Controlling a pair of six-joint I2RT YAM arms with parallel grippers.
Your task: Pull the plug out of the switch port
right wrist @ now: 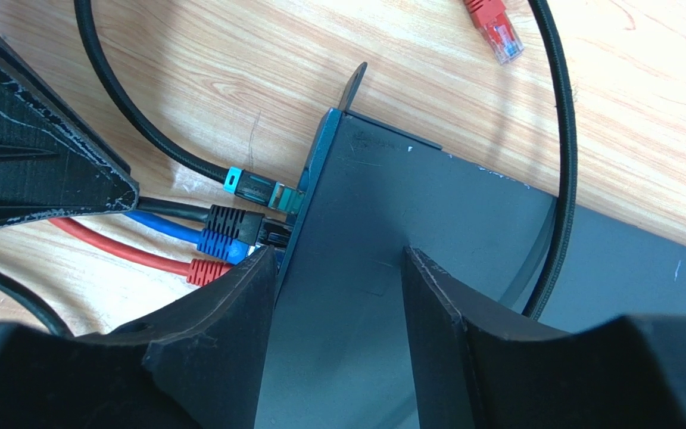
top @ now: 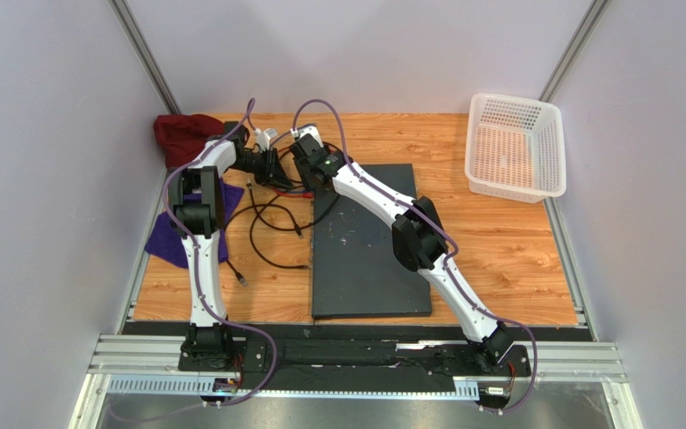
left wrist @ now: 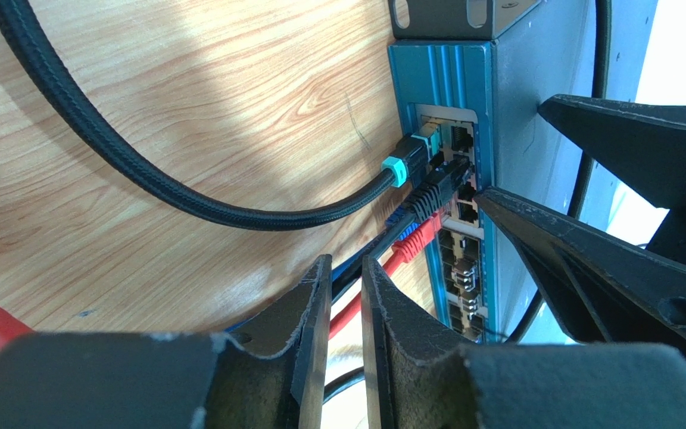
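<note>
The switch (top: 369, 250) is a flat dark grey slab lying mid-table. Several plugs sit in the ports at its far left corner: a teal-collared one (right wrist: 253, 189), a black one (right wrist: 235, 223), a blue one (right wrist: 221, 243) and a red one (right wrist: 205, 271). My left gripper (left wrist: 347, 273) is narrowed onto the thin black cable just behind the black plug (left wrist: 436, 189). My right gripper (right wrist: 338, 255) stands open astride that corner of the switch. One finger is at the port face and the other is over the top plate.
A white mesh basket (top: 515, 147) stands at the back right. A dark red cloth (top: 185, 134) and a purple cloth (top: 163, 237) lie on the left. Black cable loops (top: 270, 232) sprawl left of the switch. A loose red plug (right wrist: 491, 20) lies on the wood.
</note>
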